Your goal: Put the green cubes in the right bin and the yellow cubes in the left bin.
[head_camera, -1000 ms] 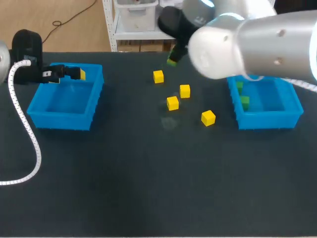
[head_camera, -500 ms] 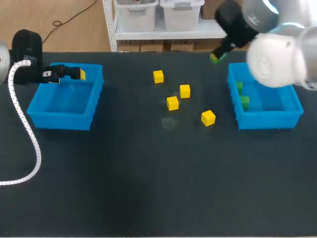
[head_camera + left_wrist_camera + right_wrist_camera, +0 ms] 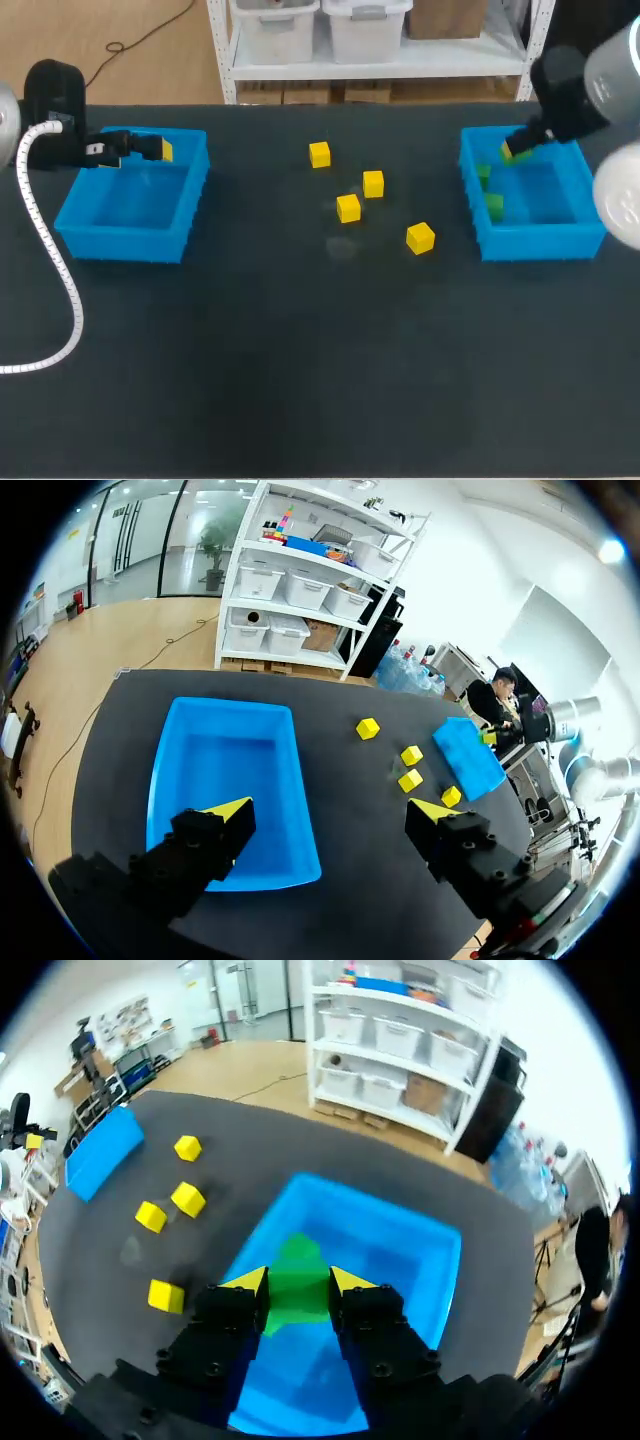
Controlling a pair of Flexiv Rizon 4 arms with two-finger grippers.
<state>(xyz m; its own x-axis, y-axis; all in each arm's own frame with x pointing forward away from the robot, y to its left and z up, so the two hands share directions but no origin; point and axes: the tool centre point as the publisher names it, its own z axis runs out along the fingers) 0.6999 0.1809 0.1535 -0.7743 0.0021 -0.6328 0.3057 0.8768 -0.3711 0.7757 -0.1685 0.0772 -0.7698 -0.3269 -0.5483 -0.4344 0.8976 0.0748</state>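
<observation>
My right gripper (image 3: 515, 150) hangs over the far left part of the right blue bin (image 3: 590, 215), shut on a green cube (image 3: 519, 153). In the right wrist view the green cube (image 3: 297, 1260) sits between the yellow tips of that gripper (image 3: 297, 1282), above the bin (image 3: 400, 1250). Two green cubes (image 3: 493, 206) lie inside the bin. Several yellow cubes (image 3: 348, 208) are scattered on the table's middle. My left gripper (image 3: 140, 148) stands open and empty over the far rim of the left blue bin (image 3: 75, 215); that bin (image 3: 230, 780) looks empty under the left gripper (image 3: 330, 815).
The table is a dark mat (image 3: 320, 360). The yellow cube nearest the right bin (image 3: 420, 238) lies a short way off its left wall. The left arm's white cable (image 3: 45, 260) trails over the table's left side.
My right arm has swung right with the green cube, from above the table's far middle to over the right bin. The left arm and the yellow cubes have not moved.
</observation>
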